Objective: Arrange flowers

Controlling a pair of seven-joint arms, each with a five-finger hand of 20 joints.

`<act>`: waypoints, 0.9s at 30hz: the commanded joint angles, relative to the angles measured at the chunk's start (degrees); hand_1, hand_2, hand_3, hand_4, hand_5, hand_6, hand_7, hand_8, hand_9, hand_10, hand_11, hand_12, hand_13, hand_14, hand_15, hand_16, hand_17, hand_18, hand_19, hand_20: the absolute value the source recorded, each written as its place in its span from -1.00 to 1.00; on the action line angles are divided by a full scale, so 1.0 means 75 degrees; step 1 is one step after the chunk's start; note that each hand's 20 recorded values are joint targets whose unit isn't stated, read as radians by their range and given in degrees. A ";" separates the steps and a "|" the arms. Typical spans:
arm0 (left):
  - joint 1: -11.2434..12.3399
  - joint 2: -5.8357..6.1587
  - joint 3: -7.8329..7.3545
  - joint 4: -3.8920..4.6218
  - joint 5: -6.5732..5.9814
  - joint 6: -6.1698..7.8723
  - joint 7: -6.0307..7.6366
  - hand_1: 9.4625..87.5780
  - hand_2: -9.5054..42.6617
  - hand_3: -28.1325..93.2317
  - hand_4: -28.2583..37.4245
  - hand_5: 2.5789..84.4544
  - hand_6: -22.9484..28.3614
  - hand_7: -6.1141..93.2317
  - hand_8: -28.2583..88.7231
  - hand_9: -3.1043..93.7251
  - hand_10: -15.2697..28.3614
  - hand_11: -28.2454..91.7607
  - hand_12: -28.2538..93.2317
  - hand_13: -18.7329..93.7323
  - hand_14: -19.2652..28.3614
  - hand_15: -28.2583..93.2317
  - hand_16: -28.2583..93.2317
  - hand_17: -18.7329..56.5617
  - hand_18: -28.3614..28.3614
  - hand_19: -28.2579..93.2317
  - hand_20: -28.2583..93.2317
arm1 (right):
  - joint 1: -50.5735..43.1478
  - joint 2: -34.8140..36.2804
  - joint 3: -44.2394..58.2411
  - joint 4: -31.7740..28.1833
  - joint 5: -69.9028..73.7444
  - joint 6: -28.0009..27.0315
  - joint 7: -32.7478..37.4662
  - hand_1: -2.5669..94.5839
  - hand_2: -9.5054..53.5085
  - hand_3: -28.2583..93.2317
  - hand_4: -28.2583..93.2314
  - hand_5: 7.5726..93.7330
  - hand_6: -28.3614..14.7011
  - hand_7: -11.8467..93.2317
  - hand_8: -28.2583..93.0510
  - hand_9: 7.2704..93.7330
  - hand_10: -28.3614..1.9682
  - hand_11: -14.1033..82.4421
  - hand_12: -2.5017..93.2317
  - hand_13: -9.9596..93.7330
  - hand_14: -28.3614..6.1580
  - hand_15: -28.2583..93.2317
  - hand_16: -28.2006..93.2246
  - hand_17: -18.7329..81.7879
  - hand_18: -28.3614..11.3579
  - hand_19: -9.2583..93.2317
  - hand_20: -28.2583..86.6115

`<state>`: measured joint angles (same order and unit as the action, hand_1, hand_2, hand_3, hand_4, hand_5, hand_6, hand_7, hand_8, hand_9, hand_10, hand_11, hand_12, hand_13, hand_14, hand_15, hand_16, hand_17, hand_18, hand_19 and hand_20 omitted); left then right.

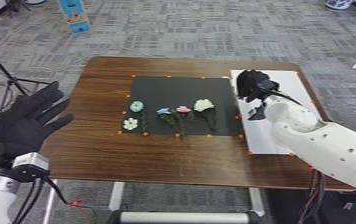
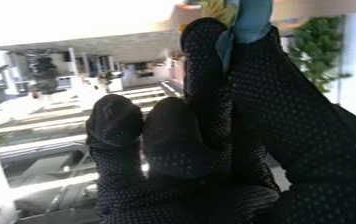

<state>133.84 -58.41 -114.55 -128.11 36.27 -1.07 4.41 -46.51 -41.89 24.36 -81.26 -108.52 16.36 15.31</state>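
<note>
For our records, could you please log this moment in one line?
Black-gloved right hand: pinches blue flower above white sheet | left hand: open | white, pink, blue flowers: on black mat

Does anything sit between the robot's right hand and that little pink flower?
Yes: the large white flower lies on the black mat between the pink flower and the right hand. Coming down from above would probably avoid it.

Head view now, looking from robot's side, forward and down, well above brown table (image 1: 157,160), taking it in from near edge to far edge, plus grey floor (image 1: 201,30) beyond. Over to right wrist view: really close in, facing along right hand (image 1: 256,87) toward fingertips, room askew behind. Shared by both: that hand, over table's right side.
</note>
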 commanded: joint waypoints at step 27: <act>-0.0160 0.0096 0.0021 0.0074 -0.0038 -0.0130 -0.0088 -0.73 -0.80 0.58 -1.00 -0.37 0.03 -0.61 -0.64 -0.49 0.17 -0.34 -0.26 -0.35 0.37 -0.34 -0.44 -0.85 0.81 0.11 -0.42 | -0.0866 0.0010 0.0220 -0.1011 -0.0294 -0.0419 -0.0310 0.14 -1.00 0.79 -1.00 0.41 0.49 0.22 -0.40 0.78 0.69 -0.30 0.14 0.63 0.47 0.85 0.08 0.21 -0.51 0.97 0.39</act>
<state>133.11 -57.99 -114.66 -127.90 36.25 -1.39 4.30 -53.39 -40.58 26.06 -88.20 -110.12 12.91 13.86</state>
